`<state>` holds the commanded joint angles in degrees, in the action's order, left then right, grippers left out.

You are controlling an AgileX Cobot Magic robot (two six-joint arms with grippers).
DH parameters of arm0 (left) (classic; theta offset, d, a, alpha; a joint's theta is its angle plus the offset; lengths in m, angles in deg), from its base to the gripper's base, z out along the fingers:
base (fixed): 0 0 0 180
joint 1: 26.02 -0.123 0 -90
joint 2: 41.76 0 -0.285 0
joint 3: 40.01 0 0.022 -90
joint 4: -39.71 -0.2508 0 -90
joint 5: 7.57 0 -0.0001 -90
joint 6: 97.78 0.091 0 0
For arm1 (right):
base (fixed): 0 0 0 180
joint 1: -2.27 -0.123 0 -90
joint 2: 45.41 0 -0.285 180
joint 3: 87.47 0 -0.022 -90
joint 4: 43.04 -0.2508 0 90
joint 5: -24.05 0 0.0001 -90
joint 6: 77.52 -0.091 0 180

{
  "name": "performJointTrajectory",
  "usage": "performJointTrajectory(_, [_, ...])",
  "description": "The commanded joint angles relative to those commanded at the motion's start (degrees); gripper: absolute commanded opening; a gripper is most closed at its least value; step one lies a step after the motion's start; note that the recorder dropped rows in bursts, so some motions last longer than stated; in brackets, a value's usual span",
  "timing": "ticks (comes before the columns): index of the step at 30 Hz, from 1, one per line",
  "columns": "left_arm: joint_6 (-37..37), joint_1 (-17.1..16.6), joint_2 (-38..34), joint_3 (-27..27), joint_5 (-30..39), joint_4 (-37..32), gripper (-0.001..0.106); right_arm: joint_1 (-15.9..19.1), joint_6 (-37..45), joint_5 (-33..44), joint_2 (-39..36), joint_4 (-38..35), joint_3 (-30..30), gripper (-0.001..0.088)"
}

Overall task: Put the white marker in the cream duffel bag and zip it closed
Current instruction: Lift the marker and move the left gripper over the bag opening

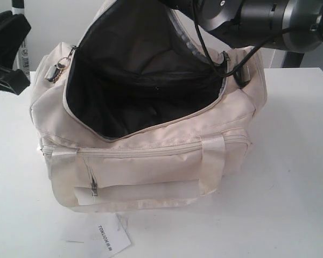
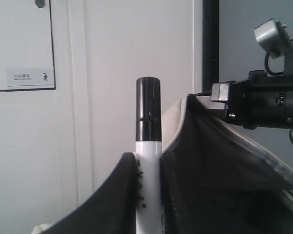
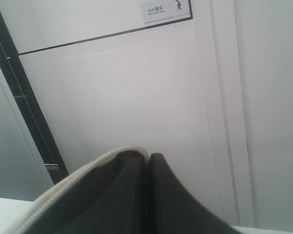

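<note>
Left hand [image 2: 149,187] clamped on the white marker [image 2: 148,151], black cap sticking out. Right hand [image 3: 150,160] pinched tight on the raised flap [image 1: 134,48] of the cream duffel bag [image 1: 151,161].

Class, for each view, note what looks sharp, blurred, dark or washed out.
Exterior view: the white table is almost washed out, the lining of the cream duffel bag is near-black, the arm overhead is soft. Left wrist view: the white marker is fairly sharp, its cap has a sheen. Right wrist view: the wall sign is in focus, the near flap edge blurred.
</note>
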<state>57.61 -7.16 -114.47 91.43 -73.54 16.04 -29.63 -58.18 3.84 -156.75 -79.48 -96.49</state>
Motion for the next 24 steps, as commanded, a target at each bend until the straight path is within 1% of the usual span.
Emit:
performJointTrajectory(3, [0.0,2.11,-1.86,1.11,0.0,0.21,0.0,0.0,0.0,0.0,0.0,0.0,0.0,0.0])
performJointTrajectory(6, [-0.09,4.72,-5.4,2.71,-0.26,1.69,0.0,0.0,0.0,0.0,0.0,0.0,0.0,0.0])
performJointTrajectory(10, [0.02,6.91,-9.06,5.78,-0.38,1.97,0.0,0.0,0.0,0.0,0.0,0.0,0.0,0.0])
performJointTrajectory(16, [-0.83,7.29,-12.96,8.85,-0.4,1.71,0.0,0.0,0.0,0.0,0.0,0.0,0.0,0.0])
performJointTrajectory(19, [-1.12,8.41,-15.0,10.55,-0.4,1.74,0.0,0.0,0.0,0.0,0.0,0.0,0.0,0.0])
performJointTrajectory(24, [-1.12,9.15,-17.46,11.44,-0.38,1.85,0.0,0.0,0.0,0.0,0.0,0.0,0.0,0.0])
